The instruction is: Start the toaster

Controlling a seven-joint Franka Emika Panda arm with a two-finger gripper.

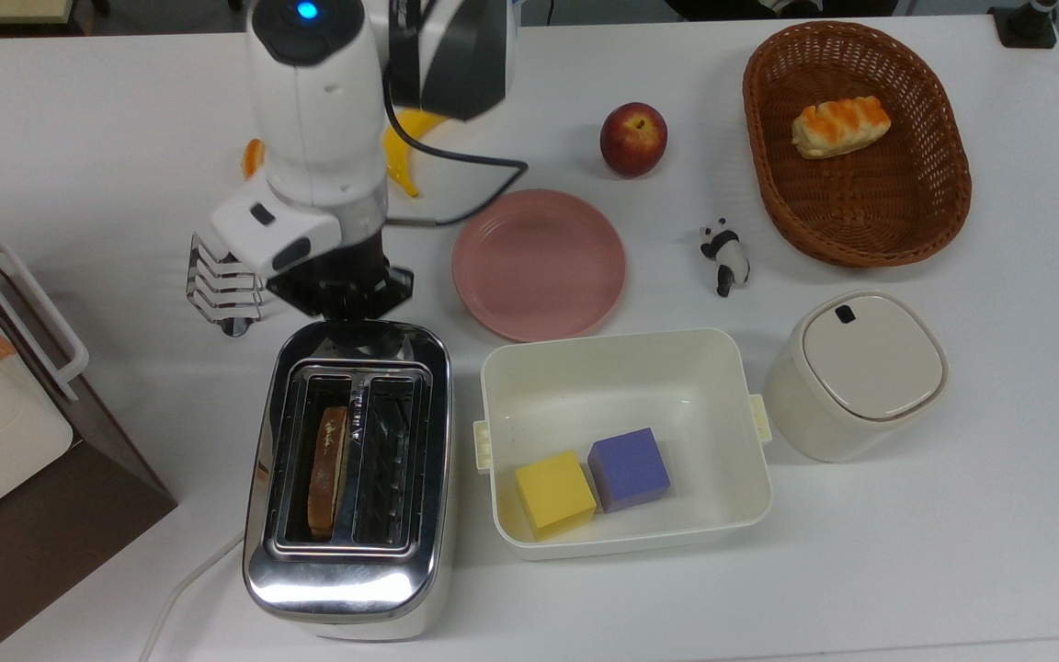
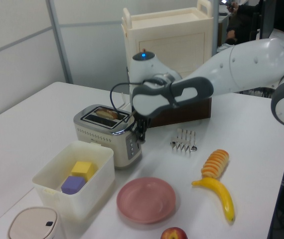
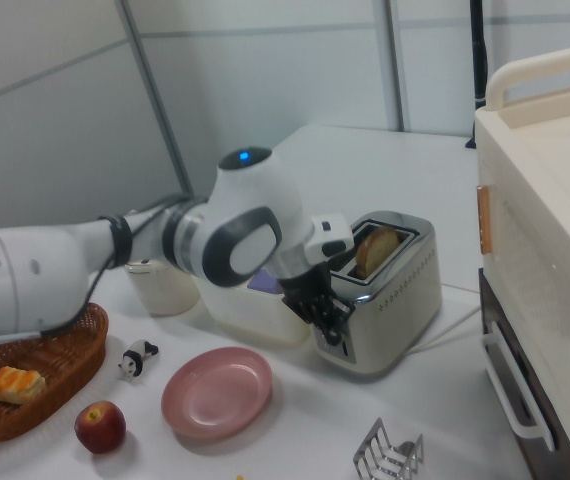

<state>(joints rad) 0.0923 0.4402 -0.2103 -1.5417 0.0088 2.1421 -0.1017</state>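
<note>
1. A white table (image 1: 952,515) carries everything.
2. On it: toaster (image 1: 348,561), cream tub (image 1: 626,368), pink plate (image 1: 539,264), basket (image 1: 860,230), apple (image 1: 632,139), banana (image 2: 220,196), toast rack (image 1: 217,292), lidded jar (image 1: 856,372), panda figure (image 1: 725,256).

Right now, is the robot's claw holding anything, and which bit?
I can't tell. The gripper is at the toaster's control end by its lever, but whether it grips anything is hidden.

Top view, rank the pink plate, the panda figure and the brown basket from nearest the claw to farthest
Measured from the claw at the toaster's end:
1. Pink plate, just to the top view's right of the claw.
2. Panda figure, further right, past the plate.
3. Brown basket, at the top view's upper right, farthest.
</note>
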